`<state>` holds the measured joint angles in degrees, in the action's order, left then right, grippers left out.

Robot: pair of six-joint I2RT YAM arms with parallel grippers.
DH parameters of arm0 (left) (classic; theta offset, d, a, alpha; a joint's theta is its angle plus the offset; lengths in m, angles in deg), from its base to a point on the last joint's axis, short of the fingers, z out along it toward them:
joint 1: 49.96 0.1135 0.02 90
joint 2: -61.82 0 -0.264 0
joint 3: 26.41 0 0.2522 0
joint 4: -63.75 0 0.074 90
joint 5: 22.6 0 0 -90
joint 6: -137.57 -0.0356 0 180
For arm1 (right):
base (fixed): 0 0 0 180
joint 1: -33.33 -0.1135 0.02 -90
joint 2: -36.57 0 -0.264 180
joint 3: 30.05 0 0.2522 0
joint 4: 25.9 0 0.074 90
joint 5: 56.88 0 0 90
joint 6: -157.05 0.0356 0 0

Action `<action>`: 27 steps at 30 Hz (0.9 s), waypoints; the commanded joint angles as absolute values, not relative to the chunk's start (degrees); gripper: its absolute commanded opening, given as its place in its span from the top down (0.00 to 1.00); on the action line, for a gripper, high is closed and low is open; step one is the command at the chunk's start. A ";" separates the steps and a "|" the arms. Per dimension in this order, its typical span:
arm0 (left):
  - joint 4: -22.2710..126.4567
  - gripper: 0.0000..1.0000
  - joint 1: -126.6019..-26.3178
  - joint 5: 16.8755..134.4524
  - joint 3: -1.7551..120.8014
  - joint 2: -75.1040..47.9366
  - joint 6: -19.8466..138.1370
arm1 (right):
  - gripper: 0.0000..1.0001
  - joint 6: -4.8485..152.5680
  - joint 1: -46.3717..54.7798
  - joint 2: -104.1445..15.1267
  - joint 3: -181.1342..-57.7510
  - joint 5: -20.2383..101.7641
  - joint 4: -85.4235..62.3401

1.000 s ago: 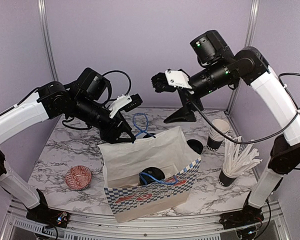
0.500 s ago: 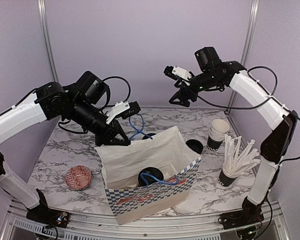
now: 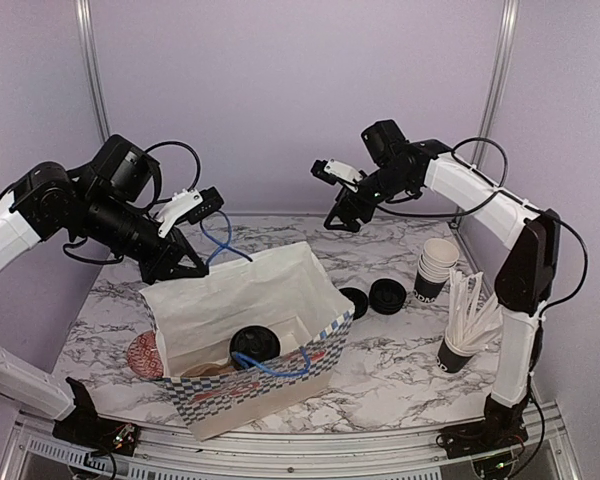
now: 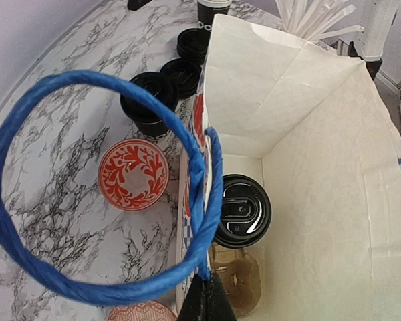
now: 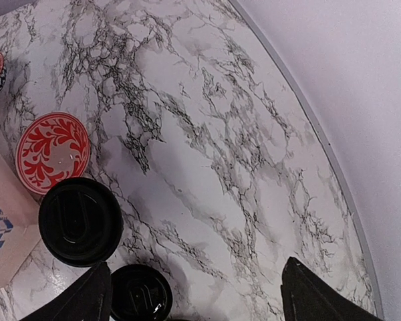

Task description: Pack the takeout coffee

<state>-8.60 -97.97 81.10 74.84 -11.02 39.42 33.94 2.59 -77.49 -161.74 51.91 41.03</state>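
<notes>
**One coffee packed, one more waiting outside the bag**

The marble worktop (image 3: 400, 375) holds everything. The biggest thing on it is the paper bag (image 3: 230, 300). It is white inside with blue checks outside, and it stands open near the front.

One takeout coffee (image 3: 254, 343), a black cup with a round black lid, sits upright at the bottom of the bag. That part looks done.

A loose black lid lies on the worktop just past the bag's right side. More loose black lids lie right beside it. The left wrist view seems to show a second coffee out there too. I think this coffee has to go in, so the job is started but not finished.

The stack of open cups (image 3: 438, 265), the cup of white straws (image 3: 470, 335) and the red bowl (image 3: 143, 355) peeking out behind the bag are not coffee to pack.

The left tool (image 4: 204, 299) is pinched tight on the blue handle (image 4: 202, 221). It holds that side of the bag up, so the mouth is wide open.

The right tool (image 5: 197, 291) hangs high over the back of the worktop. Its fingers are far apart, with nothing between them, and it touches nothing. I think it must come down onto a coffee next.
</notes>
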 commanded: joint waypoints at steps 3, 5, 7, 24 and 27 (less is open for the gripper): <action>-13.41 1.00 -96.12 76.84 73.56 -9.99 41.72 | 0.13 33.76 0.07 -80.32 -164.08 51.26 40.80; -13.91 1.00 -96.10 76.81 73.57 -10.35 41.69 | 0.12 33.56 -1.11 -82.08 -165.43 52.05 41.49; -14.64 1.00 -96.02 76.78 73.77 -10.67 41.51 | 0.11 33.71 -2.38 -83.22 -165.88 52.60 41.22; -16.43 1.00 -95.93 77.83 74.44 -11.86 42.29 | 0.04 34.08 -7.29 -88.16 -169.32 49.32 49.87; -16.36 1.00 -95.91 78.40 74.63 -12.26 42.08 | 0.04 33.67 -7.52 -88.85 -169.36 48.18 51.43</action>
<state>-12.97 -96.33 77.80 73.98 -11.13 42.05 33.81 -7.03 -87.13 -166.94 50.60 48.37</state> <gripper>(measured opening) 0.008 0.961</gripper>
